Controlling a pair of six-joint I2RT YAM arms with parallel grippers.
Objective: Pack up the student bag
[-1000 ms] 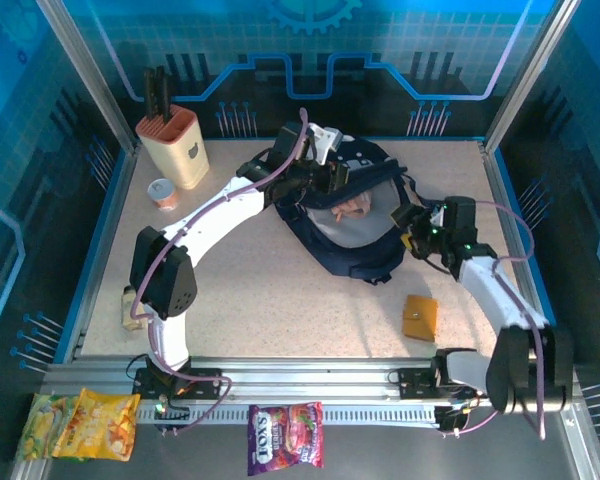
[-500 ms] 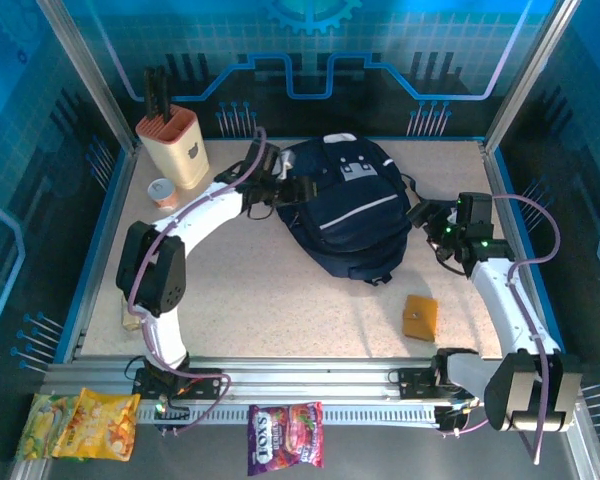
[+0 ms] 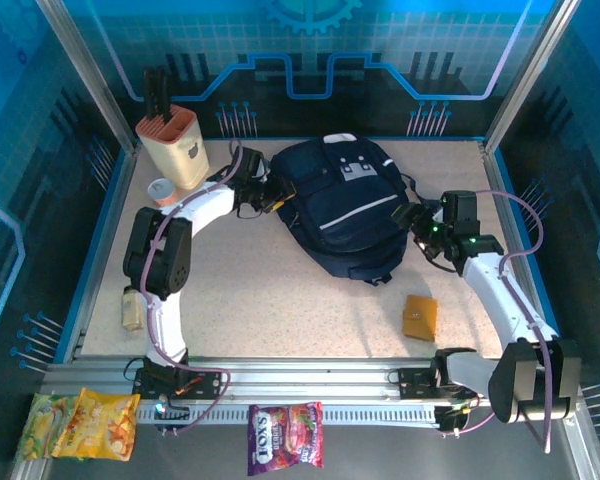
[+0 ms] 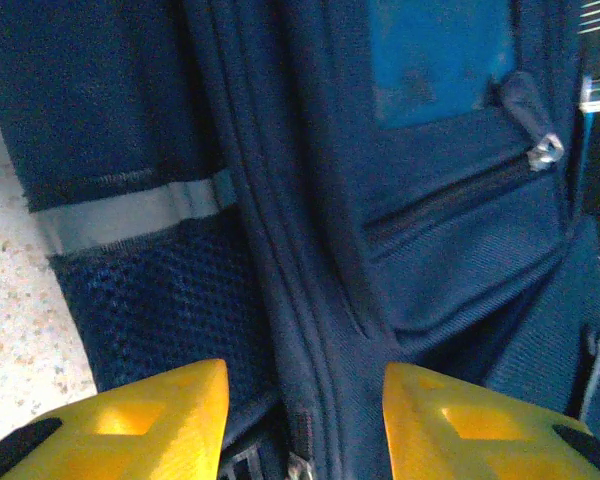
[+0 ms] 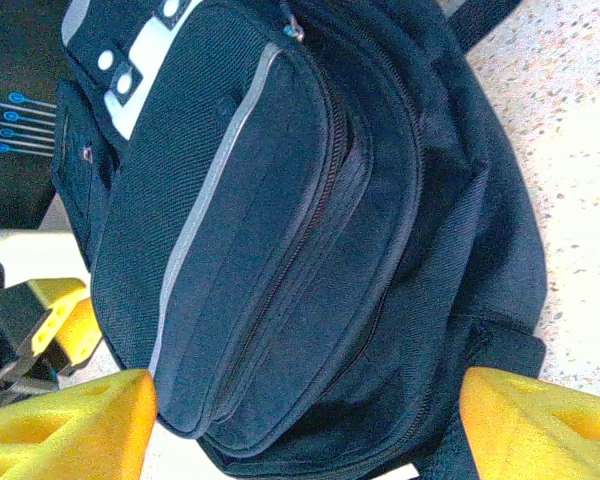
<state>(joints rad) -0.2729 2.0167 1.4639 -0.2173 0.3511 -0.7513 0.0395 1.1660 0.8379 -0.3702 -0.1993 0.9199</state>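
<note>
Change since the earlier frames: the student bag's point(image 3: 345, 205) flap, raised a second ago, now lies flat and closed. The left arm has drawn back toward the left, and the right claw has edged slightly closer to the bag.

Left claw point(image 3: 263, 193): jaws partly apart and clamping nothing. It sits at the bag's left edge, and the wrist view shows the yellow fingers point(image 4: 160, 420) either side of a zip seam and the mesh side pocket.

Right claw point(image 3: 420, 222): jaws wide and empty, just beside the bag's right side. Its fingers point(image 5: 70, 420) frame the striped front pocket.

Student bag: far middle of the tabletop point(image 3: 280, 290), front face up, between the two claws.

Other items:
- Knife block point(image 3: 177, 145), far left corner.
- Orange pouch point(image 3: 420, 316), near right, well apart from the bag.
- Snack packets point(image 3: 285, 436), off the tabletop at the near rail.
</note>
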